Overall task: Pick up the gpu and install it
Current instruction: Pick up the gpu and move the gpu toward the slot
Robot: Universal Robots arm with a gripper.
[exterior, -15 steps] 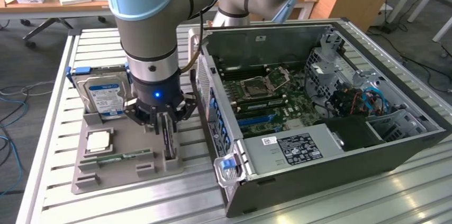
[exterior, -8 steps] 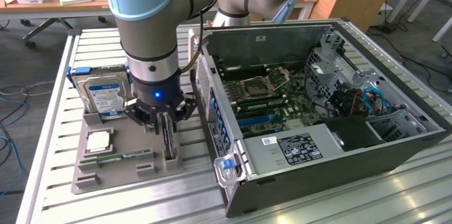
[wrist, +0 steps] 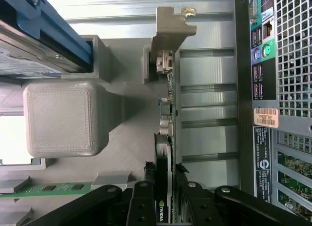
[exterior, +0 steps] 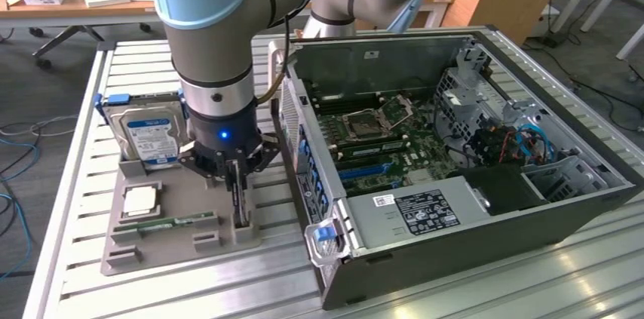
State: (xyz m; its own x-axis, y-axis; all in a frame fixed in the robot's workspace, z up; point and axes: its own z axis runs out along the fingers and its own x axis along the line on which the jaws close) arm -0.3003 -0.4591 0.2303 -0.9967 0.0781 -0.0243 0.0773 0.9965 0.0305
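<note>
**Step in hand:** pick-up stage, grasp on the gpu point(exterior: 240, 215). Install not begun, judging by the card sitting in its holder.

**Gpu pos.:** stands on edge in a slot of the grey fixture tray point(exterior: 191, 191), at the tray's side toward the exterior view's right, just beside the open PC case point(exterior: 563, 221). Wrist view looks along the card edge: gpu point(wrist: 167, 138) w/ silver end bracket point(wrist: 170, 33) at the far end, seated in the holder. Cooler face turned toward the hard drive point(wrist: 34, 55).

**Gripper:** gripper point(exterior: 235, 183) points straight down over the card. In wrist view the gripper point(wrist: 166, 170) straddles the card edge at the end away from the bracket. Fingers point(wrist: 181, 177) sit one per face, v. close to the card. Clamped or a hair short of contact: cannot tell.

**Also on tray:** hard drive point(exterior: 151, 134) upright at far end. CPU point(exterior: 139, 200) lies flat. Memory stick point(exterior: 166, 222) stands on its long edge nearer the camera. All apart from the gripper.

**Case:** side open, motherboard point(exterior: 393, 138) exposed, blue expansion slot point(exterior: 364, 172) unoccupied. Tray and case both on slatted metal desk point(exterior: 151, 296).

**What the next move calls for (judgement):**
- Firm squeeze on both faces before any lift; a thin card can pivot if pinched off-centre.
- Straight vert. pull so the bracket clears the holder w/o snagging.
- Case wall is close on one side, so little room for sideways drift.
</note>
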